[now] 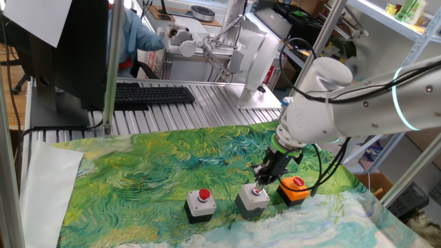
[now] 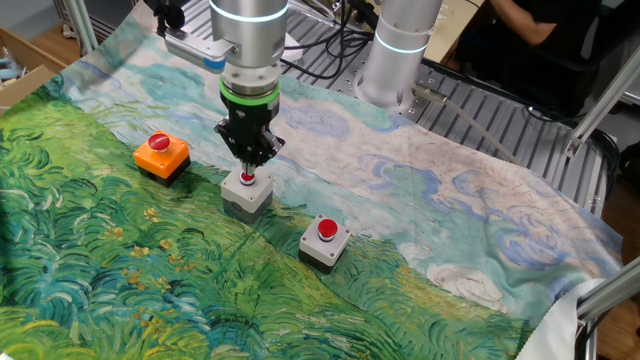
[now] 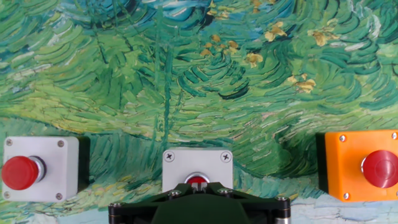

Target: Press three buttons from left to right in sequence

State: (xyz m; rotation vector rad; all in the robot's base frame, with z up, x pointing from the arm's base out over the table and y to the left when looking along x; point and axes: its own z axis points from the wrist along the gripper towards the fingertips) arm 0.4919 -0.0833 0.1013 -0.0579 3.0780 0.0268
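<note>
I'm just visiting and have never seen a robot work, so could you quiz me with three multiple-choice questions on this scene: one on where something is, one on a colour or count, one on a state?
1. Where is the hand?
A. Over the orange button box
B. Right above the middle grey button box
C. Off the cloth, beside the keyboard

2. How many button boxes have an orange housing?
A. None
B. One
C. Three

3. What is the hand's state?
A. Shut, tips down on the middle red cap
B. Wide open, high above the table
C. Carrying a box

Answers: 1 B, both fixed views show it over the middle grey button box. 2 B, only the orange button box is orange; the other grey button box is not. 3 A, its tips meet the middle red cap.
</note>
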